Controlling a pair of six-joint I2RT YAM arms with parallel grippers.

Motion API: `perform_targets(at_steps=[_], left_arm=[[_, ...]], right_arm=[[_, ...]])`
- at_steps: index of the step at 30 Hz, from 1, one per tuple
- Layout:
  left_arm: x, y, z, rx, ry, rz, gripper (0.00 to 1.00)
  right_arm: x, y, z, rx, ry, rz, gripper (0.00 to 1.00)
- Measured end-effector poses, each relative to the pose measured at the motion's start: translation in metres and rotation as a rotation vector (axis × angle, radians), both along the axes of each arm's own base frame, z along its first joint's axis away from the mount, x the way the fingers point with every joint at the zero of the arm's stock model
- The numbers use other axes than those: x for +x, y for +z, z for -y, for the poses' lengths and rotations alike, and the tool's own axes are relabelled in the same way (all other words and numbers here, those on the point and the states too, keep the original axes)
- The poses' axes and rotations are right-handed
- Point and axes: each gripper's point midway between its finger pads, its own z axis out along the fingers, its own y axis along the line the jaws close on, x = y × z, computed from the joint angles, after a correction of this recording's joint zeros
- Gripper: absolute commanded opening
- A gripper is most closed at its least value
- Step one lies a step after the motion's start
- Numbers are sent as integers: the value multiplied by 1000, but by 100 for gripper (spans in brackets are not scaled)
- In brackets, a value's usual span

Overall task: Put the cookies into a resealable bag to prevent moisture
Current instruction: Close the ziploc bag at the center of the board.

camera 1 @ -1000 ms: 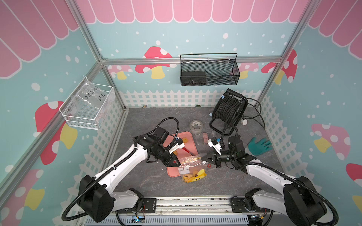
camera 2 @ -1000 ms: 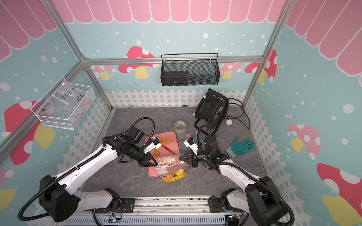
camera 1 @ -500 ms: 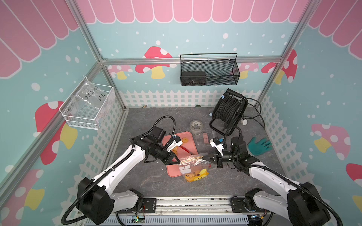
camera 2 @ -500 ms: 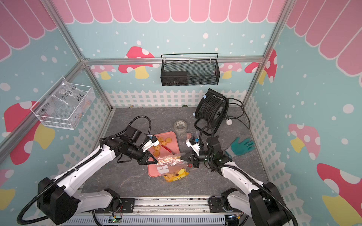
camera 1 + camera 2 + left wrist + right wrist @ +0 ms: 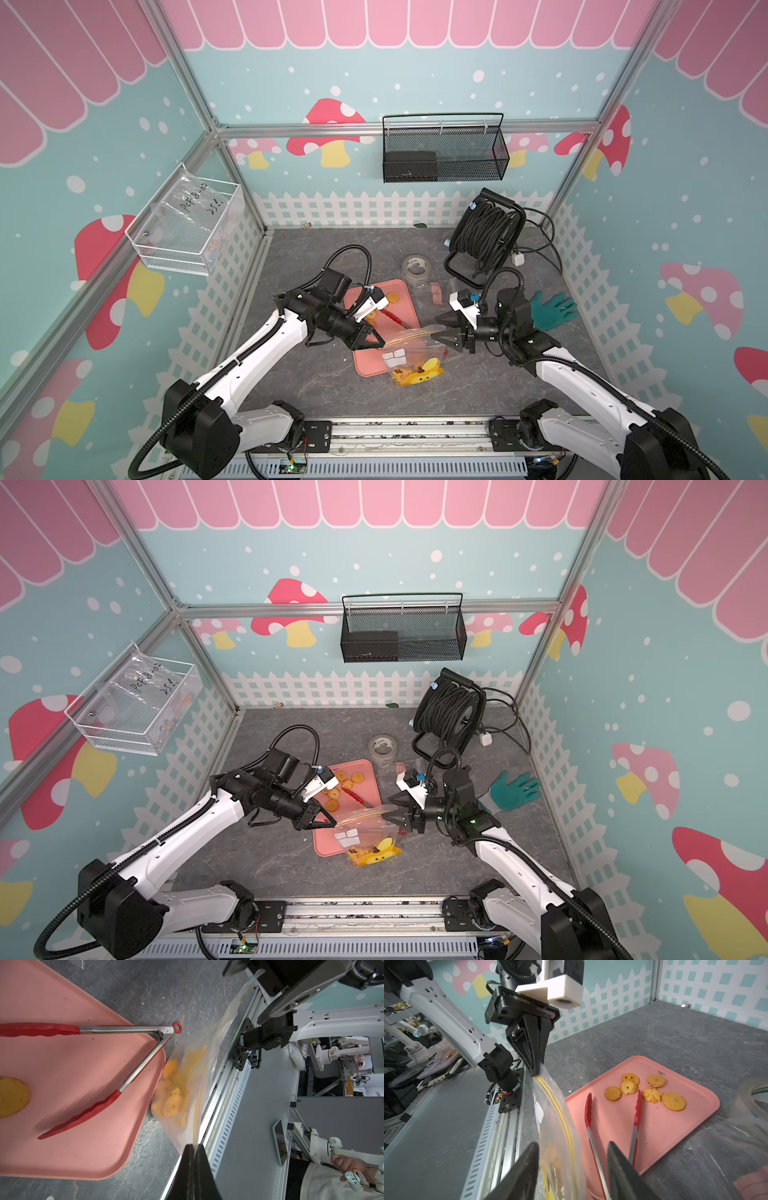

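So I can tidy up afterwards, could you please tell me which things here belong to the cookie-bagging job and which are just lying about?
Job: cookies, resealable bag, pink tray, red tongs, left gripper pinching the bag's edge.
Lying about: tape roll, cable reel, green glove, clear bag of pink strips, black wire basket, white wire basket.

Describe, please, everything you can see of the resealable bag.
The resealable bag is clear plastic with a yellow zip strip along its top, white label patches and a yellow cartoon print low down. It hangs by its top edge: the left claw is shut on one corner, while the right claw stands open astride the other end. Several cookies lie at its bottom, which rests at the near corner of the pink tray.
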Motion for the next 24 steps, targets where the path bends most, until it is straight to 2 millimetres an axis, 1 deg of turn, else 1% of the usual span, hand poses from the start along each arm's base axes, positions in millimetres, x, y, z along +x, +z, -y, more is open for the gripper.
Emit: perform_targets(at_steps=[3, 5, 7, 10, 13, 15, 18, 24], left_arm=[[1, 5, 2, -15, -14, 19, 0], [2, 10, 3, -27, -26, 36, 0], [3, 12, 4, -33, -36, 48, 0], [6, 13, 7, -35, -48, 45, 0], [8, 11, 9, -35, -60, 45, 0], [8, 11, 9, -35, -66, 47, 0], [8, 11, 9, -36, -76, 52, 0], [7, 10, 9, -34, -91, 58, 0]], right_arm=[[9, 24, -3, -34, 8, 151, 72], [11, 31, -10, -64, 39, 225, 72], [11, 32, -19, -94, 83, 267, 72], [7, 24, -36, -144, 163, 286, 71], [-1, 10, -59, -201, 251, 296, 66], [-5, 0, -70, -238, 297, 296, 61], [-5, -12, -82, -286, 342, 294, 52], [-9, -24, -101, -344, 418, 298, 33]])
